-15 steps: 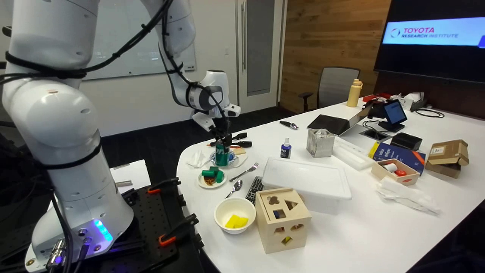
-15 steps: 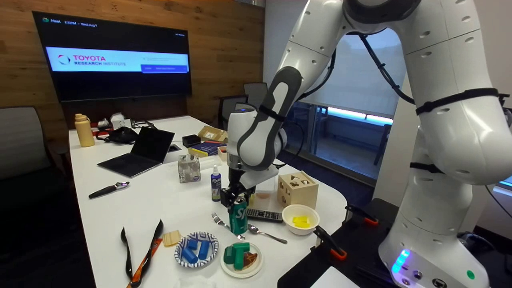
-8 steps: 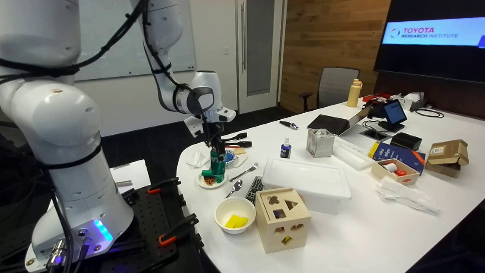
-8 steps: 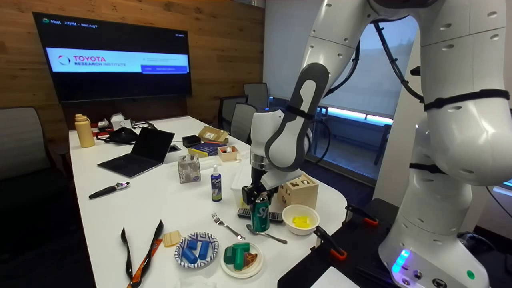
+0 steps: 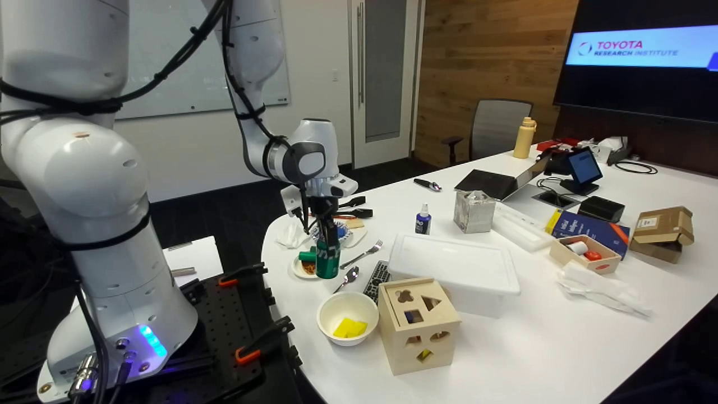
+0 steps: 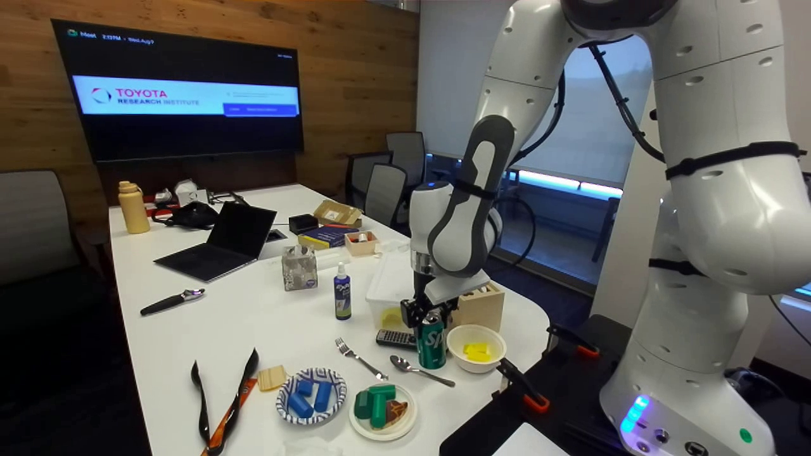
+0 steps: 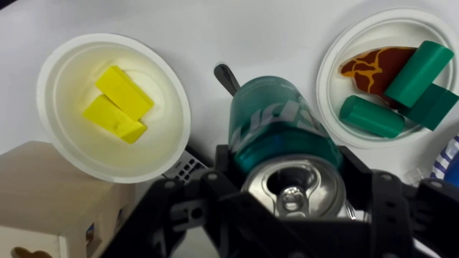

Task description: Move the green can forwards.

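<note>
Green can (image 7: 281, 141) in the gripper (image 7: 286, 161)

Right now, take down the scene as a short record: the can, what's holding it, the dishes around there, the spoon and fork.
Green can: about upright, opened at the top; contact with the table cannot be told
Gripper: closed on the can's sides near its top
White bowl: holds two yellow blocks
White plate: holds three green blocks and a brown piece with orange lines
Patterned bowl: holds three blue blocks
Spoon: partly hidden by the can in the wrist view
Fork: near the spoon
</note>
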